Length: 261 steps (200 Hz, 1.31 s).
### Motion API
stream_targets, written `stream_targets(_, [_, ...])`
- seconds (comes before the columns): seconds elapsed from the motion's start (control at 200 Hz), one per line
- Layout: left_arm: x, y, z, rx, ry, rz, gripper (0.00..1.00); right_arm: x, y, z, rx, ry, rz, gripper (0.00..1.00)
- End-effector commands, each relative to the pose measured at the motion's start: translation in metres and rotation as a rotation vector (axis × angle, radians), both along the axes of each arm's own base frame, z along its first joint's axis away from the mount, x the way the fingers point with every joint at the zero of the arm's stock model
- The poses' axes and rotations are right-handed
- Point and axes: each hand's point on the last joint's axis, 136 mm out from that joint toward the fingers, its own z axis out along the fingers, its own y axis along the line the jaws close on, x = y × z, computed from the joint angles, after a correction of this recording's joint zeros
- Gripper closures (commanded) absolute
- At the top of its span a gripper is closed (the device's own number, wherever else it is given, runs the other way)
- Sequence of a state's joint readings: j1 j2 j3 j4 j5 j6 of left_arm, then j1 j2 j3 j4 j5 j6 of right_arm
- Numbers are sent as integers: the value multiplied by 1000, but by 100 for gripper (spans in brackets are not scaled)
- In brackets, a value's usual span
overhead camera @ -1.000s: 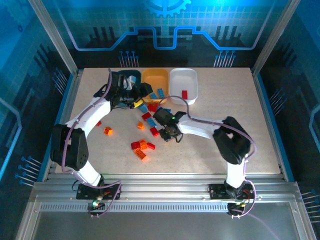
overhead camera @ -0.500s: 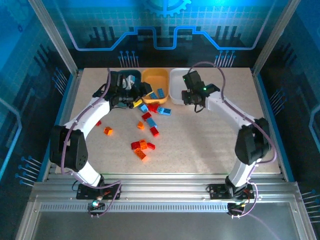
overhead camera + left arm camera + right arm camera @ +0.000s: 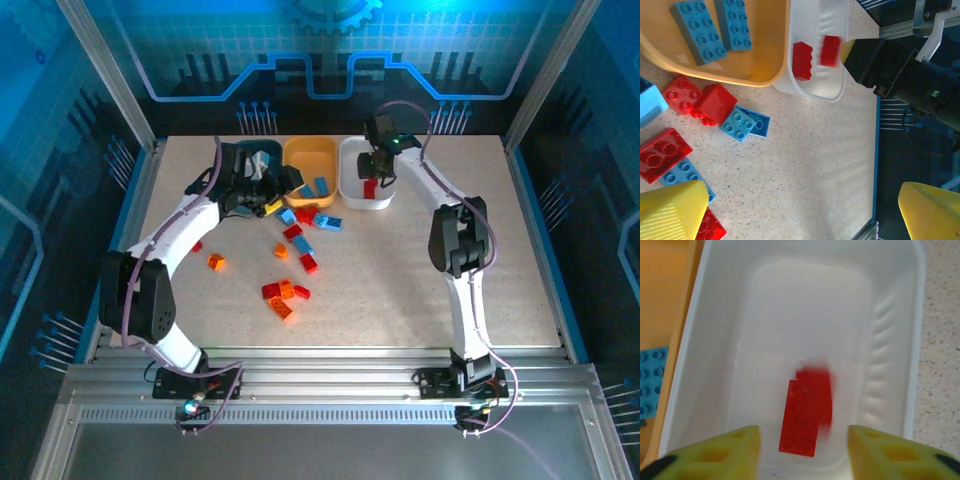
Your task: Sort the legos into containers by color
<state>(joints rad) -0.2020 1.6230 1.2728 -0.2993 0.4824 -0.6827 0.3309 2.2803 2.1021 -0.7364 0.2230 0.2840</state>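
Dropping a red brick [image 3: 816, 392] into the white tub [image 3: 890, 300], the right gripper [image 3: 802, 452] hangs overhead, jaws parted. The left gripper [image 3: 800, 210] gapes wide. Next, I judge: fetch loose legos [image 3: 290, 290] at seven o'clock.

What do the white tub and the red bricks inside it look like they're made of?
White tub: probably thin moulded plastic, slightly glossy; its side wall shows soft ripples and rounded corners. Red bricks: likely hard plastic, smooth and opaque, with crisp moulded studs; one is blurred.
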Motion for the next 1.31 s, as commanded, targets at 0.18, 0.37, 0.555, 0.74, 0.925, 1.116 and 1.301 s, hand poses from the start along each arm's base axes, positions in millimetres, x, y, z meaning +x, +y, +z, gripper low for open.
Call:
stream_targets(0.18, [-18, 20, 8, 51, -2, 79, 1, -44, -5, 58, 85, -73, 24, 40])
stream_targets(0.37, [-51, 67, -27, 90, 83, 286, 1, -115, -13, 71, 184, -168, -12, 39])
stream_targets(0.555, [-72, 155, -49, 191, 209, 532, 4, -167, 6, 44, 175, -197, 20, 41])
stream_targets(0.74, [-78, 218, -59, 293, 287, 653, 7, -191, 35, 21, 149, -197, 127, 41])
stream_targets(0.925, [-77, 248, -81, 312, 369, 694, 19, -198, 35, 5, 156, -215, 122, 41])
stream_targets(1.116, [-74, 255, -122, 308, 510, 719, 24, -207, 25, 10, 169, -263, 103, 41])
stream_targets(1.301, [-64, 272, -143, 389, 592, 734, 27, -209, 11, 15, 170, -290, 56, 42])
